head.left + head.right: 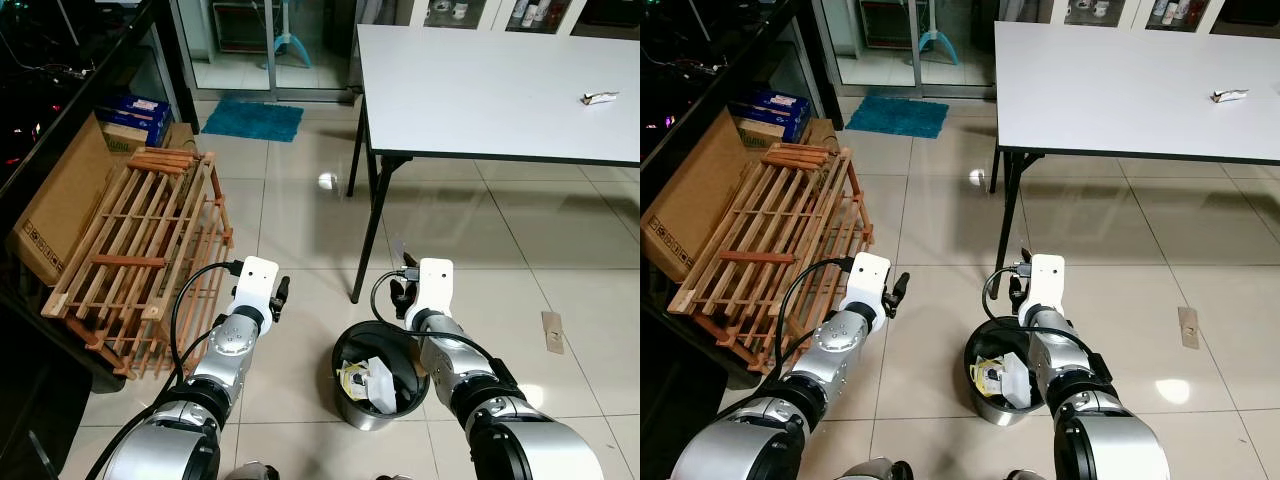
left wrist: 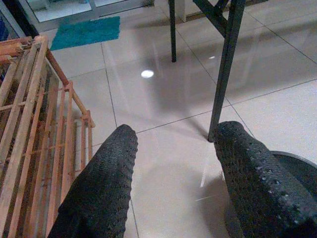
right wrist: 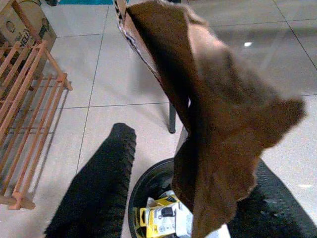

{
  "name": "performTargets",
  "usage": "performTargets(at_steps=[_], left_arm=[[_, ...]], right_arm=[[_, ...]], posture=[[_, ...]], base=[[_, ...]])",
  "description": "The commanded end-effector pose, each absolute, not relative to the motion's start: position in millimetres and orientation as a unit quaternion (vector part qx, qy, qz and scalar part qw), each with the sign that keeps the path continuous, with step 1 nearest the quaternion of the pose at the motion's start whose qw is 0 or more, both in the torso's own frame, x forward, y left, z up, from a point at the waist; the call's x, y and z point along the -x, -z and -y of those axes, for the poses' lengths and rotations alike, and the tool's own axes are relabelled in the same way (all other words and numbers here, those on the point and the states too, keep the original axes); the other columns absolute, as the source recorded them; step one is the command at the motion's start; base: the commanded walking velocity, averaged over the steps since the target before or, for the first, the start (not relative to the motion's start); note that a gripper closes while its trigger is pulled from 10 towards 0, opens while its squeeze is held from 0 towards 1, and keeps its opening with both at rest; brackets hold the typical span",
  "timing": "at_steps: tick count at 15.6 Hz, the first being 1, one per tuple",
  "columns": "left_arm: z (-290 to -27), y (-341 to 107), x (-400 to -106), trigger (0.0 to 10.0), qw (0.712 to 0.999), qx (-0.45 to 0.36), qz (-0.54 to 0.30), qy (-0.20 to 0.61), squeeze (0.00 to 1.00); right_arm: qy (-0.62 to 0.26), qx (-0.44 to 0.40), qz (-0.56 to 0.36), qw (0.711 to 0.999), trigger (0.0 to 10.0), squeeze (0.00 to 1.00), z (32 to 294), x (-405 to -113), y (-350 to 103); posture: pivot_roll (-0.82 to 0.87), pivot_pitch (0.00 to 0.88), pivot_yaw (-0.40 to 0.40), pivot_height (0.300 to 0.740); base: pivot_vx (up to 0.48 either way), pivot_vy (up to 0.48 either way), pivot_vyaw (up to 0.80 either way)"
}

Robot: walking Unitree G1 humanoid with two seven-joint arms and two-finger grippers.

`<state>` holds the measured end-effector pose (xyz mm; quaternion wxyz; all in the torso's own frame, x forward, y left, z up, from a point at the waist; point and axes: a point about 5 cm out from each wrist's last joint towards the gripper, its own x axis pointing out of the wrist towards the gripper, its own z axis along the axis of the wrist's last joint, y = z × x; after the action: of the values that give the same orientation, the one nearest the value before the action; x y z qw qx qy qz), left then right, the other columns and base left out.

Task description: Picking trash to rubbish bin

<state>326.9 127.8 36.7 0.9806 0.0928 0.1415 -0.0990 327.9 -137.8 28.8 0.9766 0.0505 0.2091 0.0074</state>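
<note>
Hovering over rubbish bin [image 1: 352, 345], right claw [image 1: 401, 295] pinching brown cardboard scrap [image 3: 213, 114], left claw [image 2: 173, 163] spread, no legible writing.

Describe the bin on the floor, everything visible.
The bin is a small round open bucket, dark inside with a greyish metal-looking outer wall, upright on the tiled floor near the table leg. No lid. It holds trash: yellow-and-white packaging and white scraps. The right gripper hangs over its far rim, with a brown cardboard scrap against its fingers.
</note>
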Motion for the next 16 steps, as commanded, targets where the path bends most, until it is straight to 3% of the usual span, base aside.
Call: performTargets(at_steps=[1,4,5,6,9,10,11,13,16], left_arm=[[-126,-39,-328,10.0,0.980,-0.094,-0.138,0.105,0.00],[-126,-38,-328,10.0,0.980,-0.096,-0.140,0.105,0.00],[-126,-39,-328,10.0,0.980,-0.096,-0.139,0.105,0.00],[-126,-39,-329,10.0,0.980,-0.097,-0.138,0.106,0.00],[-126,-40,-330,10.0,0.980,-0.099,-0.139,0.107,0.00],[-126,-40,-330,10.0,0.979,-0.100,-0.140,0.108,0.00],[-126,-40,-330,10.0,0.979,-0.101,-0.141,0.109,0.00],[-126,-40,-330,10.0,0.979,-0.102,-0.142,0.109,0.00],[-125,-40,-330,10.0,0.977,-0.104,-0.145,0.113,0.00]], right_arm=[[-0.012,-0.045,-0.204,0.978,10.0,1.00,138,-331,-33],[0.003,-0.031,-0.256,0.966,10.0,1.00,142,-323,-19],[0.003,-0.021,-0.261,0.965,10.0,0.12,142,-323,-19],[0.008,-0.016,-0.265,0.964,10.0,0.00,143,-323,-18],[0.005,-0.019,-0.287,0.958,10.0,0.03,141,-321,-16],[0.006,-0.008,-0.302,0.953,10.0,0.89,141,-319,-12],[0.006,-0.007,-0.315,0.949,10.0,1.00,141,-317,-9],[0.017,0.009,-0.328,0.945,10.0,0.00,143,-315,-7],[0.013,0.017,-0.351,0.936,10.0,0.03,144,-312,-4]], posture=[[0.01,0.052,-0.002,0.740],[0.01,0.052,-0.001,0.740],[0.01,0.051,0.001,0.740],[0.01,0.049,0.001,0.740],[0.01,0.047,0.002,0.740],[0.01,0.047,0.004,0.740],[0.01,0.046,0.005,0.740],[0.01,0.045,0.006,0.740],[0.01,0.042,0.007,0.740]], base=[[0.000,0.000,0.00],[0.000,0.000,0.00],[0.000,0.000,0.00],[0.000,0.000,0.00],[0.000,0.000,0.00],[0.000,0.000,0.00],[0.000,0.000,0.00],[0.000,0.000,0.00],[0.000,0.000,0.00]])
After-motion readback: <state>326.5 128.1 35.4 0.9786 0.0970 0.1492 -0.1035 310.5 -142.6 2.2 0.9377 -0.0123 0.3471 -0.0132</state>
